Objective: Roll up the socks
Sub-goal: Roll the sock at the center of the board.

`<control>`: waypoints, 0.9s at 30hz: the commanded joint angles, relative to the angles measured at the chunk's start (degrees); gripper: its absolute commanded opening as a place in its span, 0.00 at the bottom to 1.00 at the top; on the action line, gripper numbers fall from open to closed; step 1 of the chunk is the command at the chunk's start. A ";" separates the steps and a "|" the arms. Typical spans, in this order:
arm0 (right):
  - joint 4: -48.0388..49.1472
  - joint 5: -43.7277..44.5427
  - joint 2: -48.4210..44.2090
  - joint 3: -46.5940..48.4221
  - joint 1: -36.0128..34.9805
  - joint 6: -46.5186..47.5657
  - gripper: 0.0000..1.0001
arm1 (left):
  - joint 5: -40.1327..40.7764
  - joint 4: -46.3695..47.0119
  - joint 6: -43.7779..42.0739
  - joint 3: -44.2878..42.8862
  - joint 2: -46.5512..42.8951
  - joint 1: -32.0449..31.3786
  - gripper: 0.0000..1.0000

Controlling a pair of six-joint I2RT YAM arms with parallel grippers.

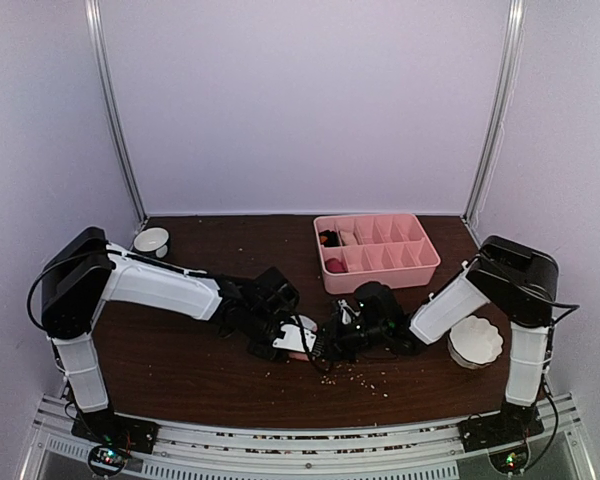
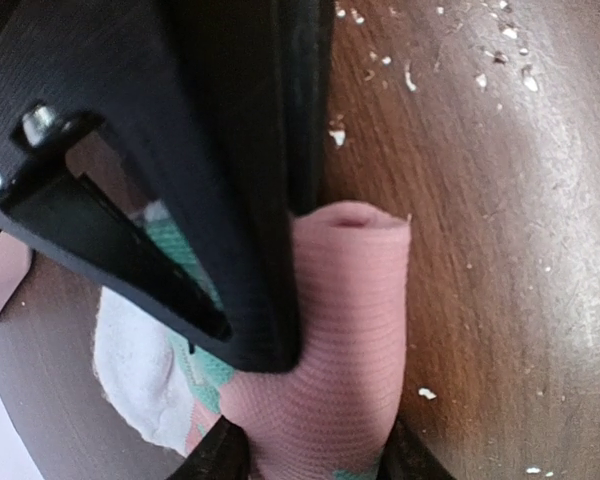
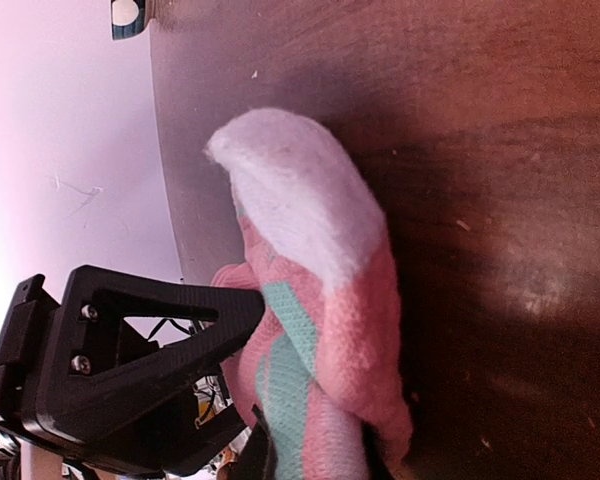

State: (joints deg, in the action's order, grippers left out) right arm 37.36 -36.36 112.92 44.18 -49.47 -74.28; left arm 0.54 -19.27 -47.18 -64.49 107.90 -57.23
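Fabric fills both sets of my jaws: the pink sock, mint patches showing, lies bunched in a roll on the brown table, in front of the pink divided tray and apart from it. My left gripper is closing on it with fingers at both sides. My right gripper pinches it from the opposite side, the two grippers almost touching.
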 commanded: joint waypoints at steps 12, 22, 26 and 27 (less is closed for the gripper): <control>-9.66 3.40 -6.72 -4.38 1.67 12.49 0.38 | -10.47 -18.37 2.87 -11.65 -0.32 4.76 0.00; -31.07 48.09 -50.83 -7.98 -4.24 54.88 0.99 | -44.32 -56.27 3.53 -44.08 1.85 15.64 0.00; -23.46 43.73 -60.11 -9.39 -3.14 61.04 1.00 | -48.44 -64.12 2.09 -51.81 4.02 15.84 0.00; -22.67 39.69 -61.25 -8.37 -2.88 62.33 0.99 | -49.08 -65.42 2.00 -53.28 4.33 15.81 0.00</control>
State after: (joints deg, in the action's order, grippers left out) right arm 13.74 3.11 55.59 36.77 -53.58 -25.47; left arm -38.94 -71.02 -44.03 -112.68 109.62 -40.40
